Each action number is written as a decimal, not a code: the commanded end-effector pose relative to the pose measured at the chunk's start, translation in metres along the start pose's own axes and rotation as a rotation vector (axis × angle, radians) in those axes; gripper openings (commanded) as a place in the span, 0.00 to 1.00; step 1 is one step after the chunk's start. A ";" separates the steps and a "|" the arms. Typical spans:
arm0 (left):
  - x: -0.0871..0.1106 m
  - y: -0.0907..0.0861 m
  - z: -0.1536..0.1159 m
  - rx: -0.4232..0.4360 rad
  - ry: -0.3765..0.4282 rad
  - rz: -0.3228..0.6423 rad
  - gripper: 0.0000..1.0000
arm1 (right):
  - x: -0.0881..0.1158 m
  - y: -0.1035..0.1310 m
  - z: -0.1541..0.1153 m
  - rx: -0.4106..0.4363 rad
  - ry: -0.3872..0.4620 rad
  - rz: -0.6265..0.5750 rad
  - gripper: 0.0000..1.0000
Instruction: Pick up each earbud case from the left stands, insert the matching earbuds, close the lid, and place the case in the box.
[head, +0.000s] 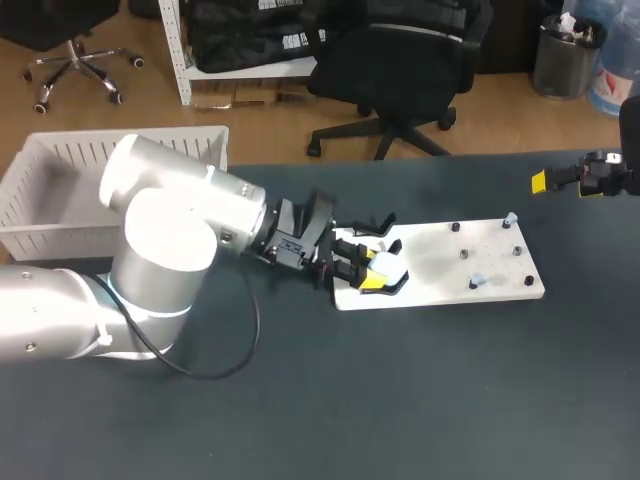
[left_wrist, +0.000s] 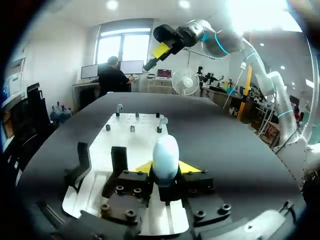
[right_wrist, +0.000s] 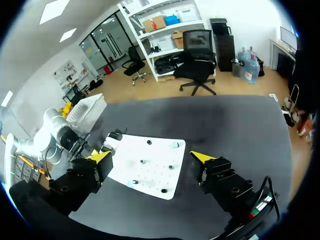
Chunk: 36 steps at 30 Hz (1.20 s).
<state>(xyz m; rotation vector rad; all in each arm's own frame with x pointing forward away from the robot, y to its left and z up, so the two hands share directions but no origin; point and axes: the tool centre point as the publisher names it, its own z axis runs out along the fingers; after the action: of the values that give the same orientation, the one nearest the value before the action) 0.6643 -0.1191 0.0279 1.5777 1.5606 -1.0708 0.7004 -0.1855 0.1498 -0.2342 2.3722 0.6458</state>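
A white earbud case (left_wrist: 165, 156) stands upright at the left end of the white board (head: 470, 262), between two yellow fingertips (left_wrist: 189, 166). My left gripper (head: 372, 270) is shut on the earbud case (head: 386, 262), with a tip against each side. Empty black stands (left_wrist: 119, 161) rise just beside it. Two small pale earbuds (head: 511, 217) (head: 478, 281) sit among dark pegs on the board's right half. My right gripper (head: 565, 182) hangs open, high above the table's far right edge. In its own view the right gripper (right_wrist: 151, 156) looks down on the board (right_wrist: 150, 170) with nothing between its fingers.
A white slatted box (head: 60, 185) stands at the table's back left, behind my left arm (head: 180, 230). The board carries several short black pegs (head: 463, 254). Dark tabletop surrounds the board in front and to the right.
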 end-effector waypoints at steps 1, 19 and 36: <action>-0.006 -0.008 -0.016 -0.010 -0.042 0.010 0.00 | 0.000 -0.001 0.000 -0.002 0.001 -0.001 1.00; -0.104 -0.039 -0.060 -0.022 -0.340 0.086 0.00 | 0.000 -0.001 0.000 -0.002 0.001 -0.001 1.00; -0.111 -0.048 -0.073 -0.025 -0.373 0.073 0.00 | 0.000 -0.001 0.000 -0.002 0.001 -0.001 1.00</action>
<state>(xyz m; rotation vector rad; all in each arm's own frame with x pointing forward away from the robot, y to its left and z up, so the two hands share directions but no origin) 0.6312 -0.1000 0.1651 1.3256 1.2502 -1.2275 0.7005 -0.1855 0.1498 -0.2342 2.3722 0.6458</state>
